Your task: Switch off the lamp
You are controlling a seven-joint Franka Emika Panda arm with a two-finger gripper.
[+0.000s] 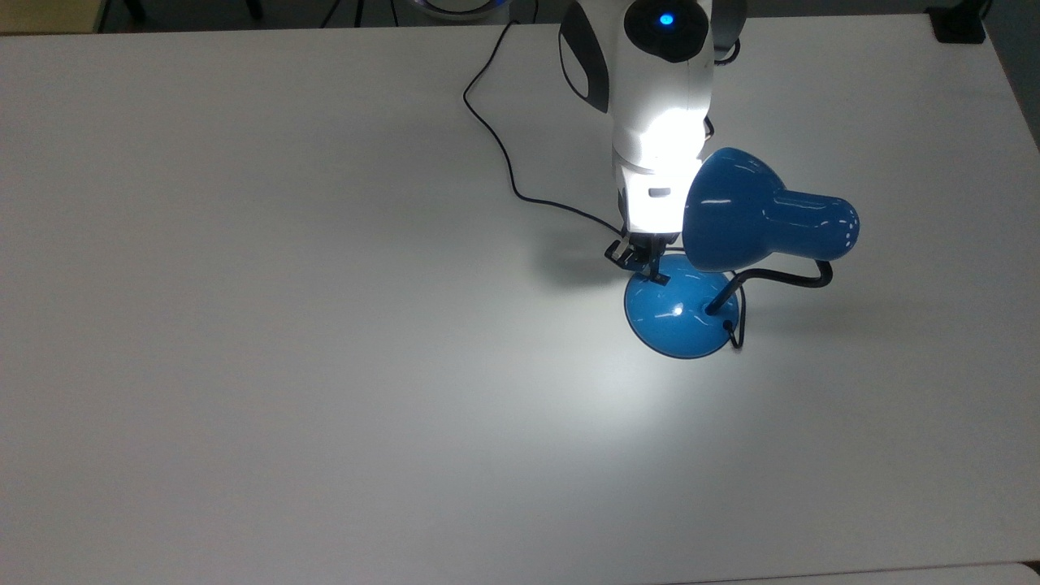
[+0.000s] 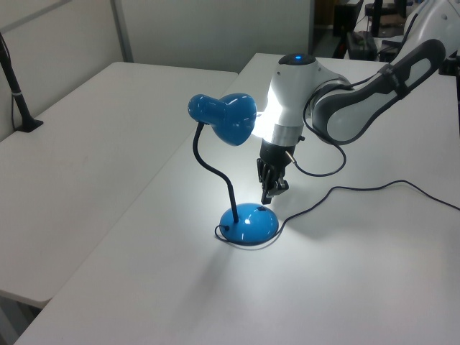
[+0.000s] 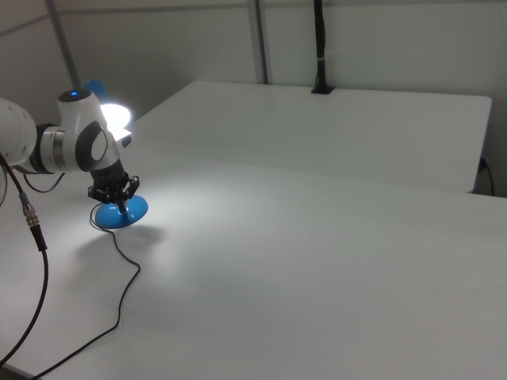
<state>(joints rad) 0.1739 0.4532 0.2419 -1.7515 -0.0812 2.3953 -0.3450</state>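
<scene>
Gripper tips hanging over the lamp's base, lamp shining.

The jaws are sitting close together, nearly shut, holding nothing, and the black two-finger gripper (image 1: 642,264) (image 2: 270,188) (image 3: 119,198) is pointing straight down at the near rim of the round domed blue base (image 1: 681,313) (image 2: 249,223) (image 3: 127,214); whether the tips are touching the base or its small black switch cannot be told. The white arm (image 1: 654,106) (image 2: 345,108) (image 3: 75,146) is standing almost vertical at the wrist, its last link glowing in the lamp's light. The glossy blue desk lamp (image 1: 751,215) (image 2: 224,118) is standing on the white table (image 1: 284,325) (image 2: 345,287) (image 3: 317,261), toward the top view's right, its bell-shaped shade just beside the wrist and its bent black gooseneck (image 1: 780,280) (image 2: 212,169) rising from the base. A black cord (image 1: 504,154) (image 2: 359,190) (image 3: 119,293) is trailing across the tabletop.
</scene>
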